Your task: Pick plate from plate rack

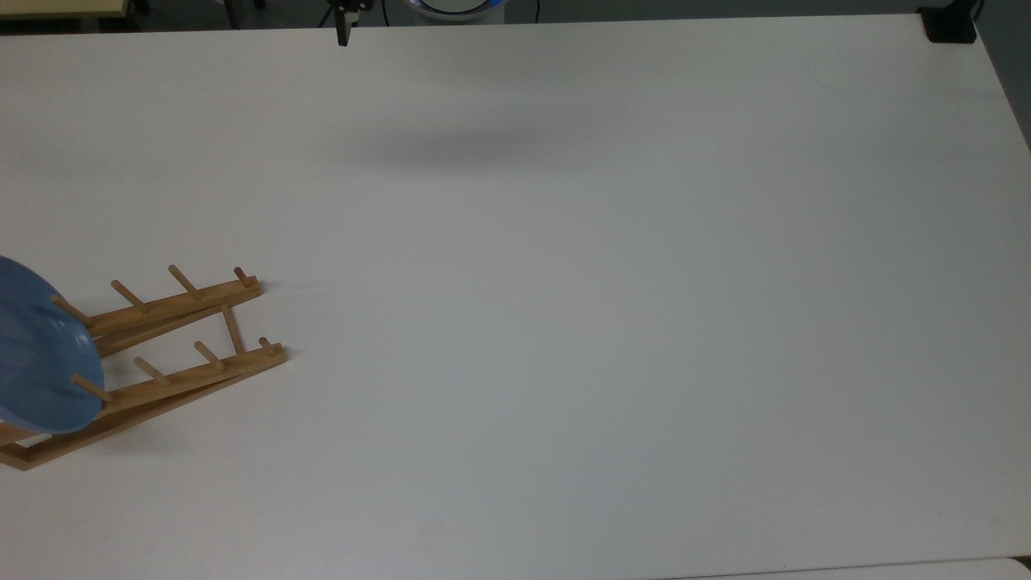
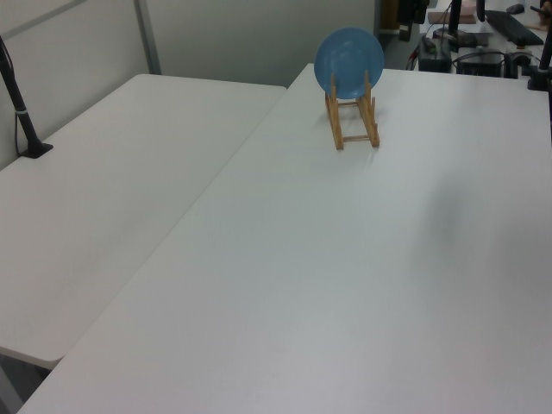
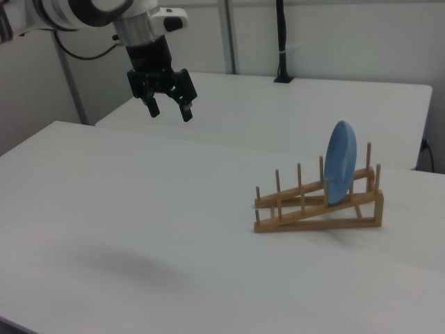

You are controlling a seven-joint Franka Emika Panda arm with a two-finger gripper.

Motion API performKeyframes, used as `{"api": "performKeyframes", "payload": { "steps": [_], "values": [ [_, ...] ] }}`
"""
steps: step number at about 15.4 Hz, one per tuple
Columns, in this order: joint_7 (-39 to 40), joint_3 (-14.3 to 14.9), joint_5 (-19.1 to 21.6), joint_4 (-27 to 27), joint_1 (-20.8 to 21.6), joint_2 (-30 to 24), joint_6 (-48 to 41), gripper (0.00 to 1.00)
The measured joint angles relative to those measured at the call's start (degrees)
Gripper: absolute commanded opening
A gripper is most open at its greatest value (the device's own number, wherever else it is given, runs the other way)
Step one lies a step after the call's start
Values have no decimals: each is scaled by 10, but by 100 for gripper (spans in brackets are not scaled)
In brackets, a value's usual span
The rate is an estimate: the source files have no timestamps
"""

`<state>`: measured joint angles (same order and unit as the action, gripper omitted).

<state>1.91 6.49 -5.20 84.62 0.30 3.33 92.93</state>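
plate point(image 3: 341, 162): glossy blue disc | plate rack point(image 3: 318, 205): wooden pegs | tool point(image 3: 169, 107): open, empty

Arm point(image 3: 76, 12): upper left of right view; white rounded shells with black joint bands, grey metallic wrist collar. Gripper point(image 3: 169, 110): black body, two black fingers (spread apart). Black cable loops behind the wrist.

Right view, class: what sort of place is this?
Probably a robotics lab: a robot arm's gripper, open, hangs over a bare white table, with only a plate rack holding a blue plate.
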Motion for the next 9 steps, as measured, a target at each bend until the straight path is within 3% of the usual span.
{"api": "performKeyframes", "payload": {
  "steps": [9],
  "values": [
    [8, 0, 6, 0, 0, 0, 0, 100]
  ]
}}
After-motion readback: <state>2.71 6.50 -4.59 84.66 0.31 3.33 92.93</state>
